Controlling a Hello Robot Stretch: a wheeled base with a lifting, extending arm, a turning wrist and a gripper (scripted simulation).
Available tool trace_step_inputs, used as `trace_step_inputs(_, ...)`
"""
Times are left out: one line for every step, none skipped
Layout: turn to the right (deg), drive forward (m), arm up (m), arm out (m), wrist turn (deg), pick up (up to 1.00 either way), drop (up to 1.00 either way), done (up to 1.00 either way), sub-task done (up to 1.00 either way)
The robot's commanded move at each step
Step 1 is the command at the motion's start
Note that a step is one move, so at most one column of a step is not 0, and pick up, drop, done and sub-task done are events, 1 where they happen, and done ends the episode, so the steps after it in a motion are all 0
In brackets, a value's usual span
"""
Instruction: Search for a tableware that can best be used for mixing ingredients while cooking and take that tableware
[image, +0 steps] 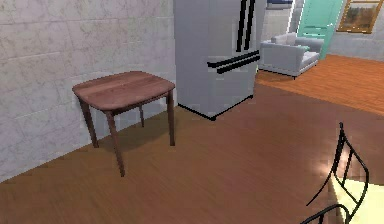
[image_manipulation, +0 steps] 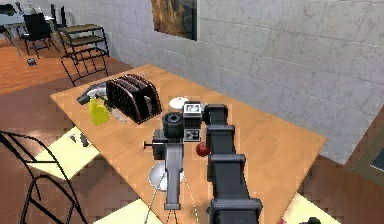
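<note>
Home kitchen: fridge (image: 215, 50), toaster (image_manipulation: 135, 97)

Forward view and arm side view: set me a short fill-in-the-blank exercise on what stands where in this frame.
In the forward view, the small wooden table stands left of a tall ____. In the arm side view, the dark toaster stands on a long wooden ____. The small round thing seen beside the arm is ____.
Missing words: fridge; table; red.
</note>
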Motion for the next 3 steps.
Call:
trace_step_inputs(0.0, 0.0, 0.0, 0.0, 45.0, 0.0, 0.0, 0.0, 0.0)
trace_step_inputs(0.0, 0.0, 0.0, 0.0, 45.0, 0.0, 0.0, 0.0, 0.0)
trace_step_inputs(0.0, 0.0, 0.0, 0.0, 45.0, 0.0, 0.0, 0.0, 0.0)
